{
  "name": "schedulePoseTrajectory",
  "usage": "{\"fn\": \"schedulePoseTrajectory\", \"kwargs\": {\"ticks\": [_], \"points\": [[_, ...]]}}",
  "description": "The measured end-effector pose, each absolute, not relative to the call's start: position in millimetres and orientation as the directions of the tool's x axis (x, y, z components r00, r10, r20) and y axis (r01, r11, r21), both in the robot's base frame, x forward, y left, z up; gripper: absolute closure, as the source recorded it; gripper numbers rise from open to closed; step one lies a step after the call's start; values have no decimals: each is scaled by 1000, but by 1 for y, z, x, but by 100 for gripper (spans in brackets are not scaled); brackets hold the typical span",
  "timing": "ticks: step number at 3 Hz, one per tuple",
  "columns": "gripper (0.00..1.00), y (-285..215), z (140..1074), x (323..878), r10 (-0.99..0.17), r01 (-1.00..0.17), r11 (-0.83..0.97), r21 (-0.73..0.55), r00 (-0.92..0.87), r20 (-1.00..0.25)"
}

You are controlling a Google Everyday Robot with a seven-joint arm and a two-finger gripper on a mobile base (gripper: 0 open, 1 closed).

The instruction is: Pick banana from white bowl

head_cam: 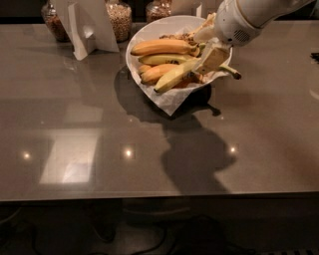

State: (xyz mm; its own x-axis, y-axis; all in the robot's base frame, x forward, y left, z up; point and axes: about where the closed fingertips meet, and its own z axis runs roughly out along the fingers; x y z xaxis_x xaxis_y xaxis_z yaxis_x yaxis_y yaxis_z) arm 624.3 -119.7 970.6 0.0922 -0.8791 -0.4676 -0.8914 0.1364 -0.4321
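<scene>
The gripper (212,57) is hanging over the right side of the white bowl (149,27), at the end of the pale arm (249,15) that is reaching in from the upper right. It is part open around the banana (174,77) near its stem end. The dark stem tip (234,74) is poking out to the right, past the fingers and over the bowl's rim. The banana is slanting down to the left, with its far end lying over the paper napkin (172,102) at the bowl's front edge. Behind it, shorter orange-yellow bananas (162,46) are lying in the bowl. The bowl is sitting on the grey table (75,124), with glass jars (119,17) and a white stand (87,25) standing behind it to the left.
</scene>
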Motion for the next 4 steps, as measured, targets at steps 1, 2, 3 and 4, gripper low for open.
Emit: {"fn": "schedulePoseTrajectory", "kwargs": {"ticks": [1, 2, 3, 4], "points": [[41, -114, 962, 630, -881, -898, 118, -423, 102, -461], [43, -109, 955, 633, -883, -905, 102, -413, 108, -456], [43, -106, 949, 635, -884, -910, 91, -403, 112, -453], [42, -104, 939, 638, -888, -917, 76, -392, 117, -445]]}}
